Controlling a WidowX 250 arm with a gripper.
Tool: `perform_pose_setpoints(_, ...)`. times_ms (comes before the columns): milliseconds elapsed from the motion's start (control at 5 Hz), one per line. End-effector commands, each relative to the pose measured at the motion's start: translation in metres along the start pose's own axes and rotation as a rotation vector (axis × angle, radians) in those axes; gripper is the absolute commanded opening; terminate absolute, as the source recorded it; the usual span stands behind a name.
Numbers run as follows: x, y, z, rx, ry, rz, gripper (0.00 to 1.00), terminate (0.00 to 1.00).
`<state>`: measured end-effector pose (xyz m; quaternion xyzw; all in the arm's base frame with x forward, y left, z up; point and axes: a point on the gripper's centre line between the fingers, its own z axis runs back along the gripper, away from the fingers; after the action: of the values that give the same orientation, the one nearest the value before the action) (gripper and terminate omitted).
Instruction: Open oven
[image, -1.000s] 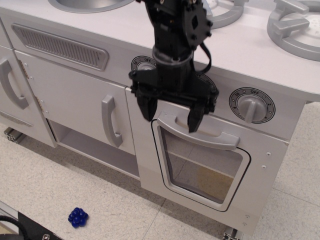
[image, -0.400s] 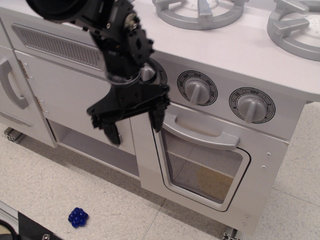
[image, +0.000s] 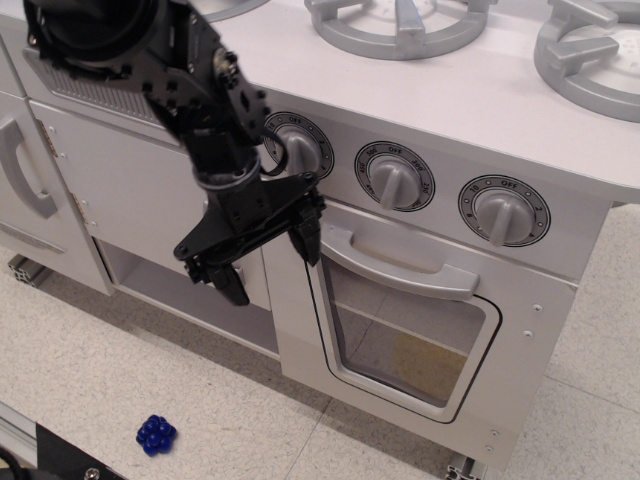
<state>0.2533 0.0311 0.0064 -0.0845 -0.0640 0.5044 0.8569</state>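
Oven (image: 420, 330) sat at right-centre of the toy kitchen, door shut flush, rounded clear window below a wide grey bar handle (image: 400, 262), three round dials (image: 395, 176) in a row above it. Handle's long axis ran roughly left to right across the door, dipping slightly toward the right in this view.

Black pincer (image: 268, 255) was spread, holding nothing. One fingertip (image: 308, 243) was just beside the left end of the handle, maybe touching the door edge, cannot tell. The other finger (image: 232, 283) hung lower left, over the plain white cabinet door (image: 140, 195), hiding most of that door's vertical handle. So the handle lay to the right of the pincer, not between its fingers. Only one arm, coming in from upper left.

Judgement: approach step, grasp not yet made, door not yet moved. The pincer's opening looked tilted relative to the bar, so it would probably need to shift right and line up across the bar before closing, then pull outward and down. Risk: closing here could catch only the handle's end, or nothing.

Also in view: burner grates (image: 400, 20) on the top surface, vent grille (image: 90, 85) at left, small blue object (image: 156, 434) on the tiled floor.
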Motion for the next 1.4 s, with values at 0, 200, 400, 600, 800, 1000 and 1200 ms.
perform_pose_setpoints(0, -0.005, -0.022, -0.001, -0.109, 0.018, 0.006, 1.0, 0.0)
perform_pose_setpoints(200, -0.006, -0.032, 0.001, -0.147, 0.011, 0.023, 1.0, 0.0)
perform_pose_setpoints(400, -0.006, -0.041, -0.003, -0.156, 0.003, 0.043, 1.0, 0.0)
perform_pose_setpoints(600, -0.007, -0.042, -0.01, -0.151, -0.006, 0.048, 1.0, 0.0)
perform_pose_setpoints(800, -0.009, -0.043, -0.017, -0.16, -0.017, 0.045, 1.0, 0.0)
perform_pose_setpoints(1000, -0.008, -0.042, -0.023, -0.151, -0.013, 0.064, 1.0, 0.0)
perform_pose_setpoints(1200, -0.01, -0.032, -0.024, -0.136, 0.001, 0.061, 1.0, 0.0)
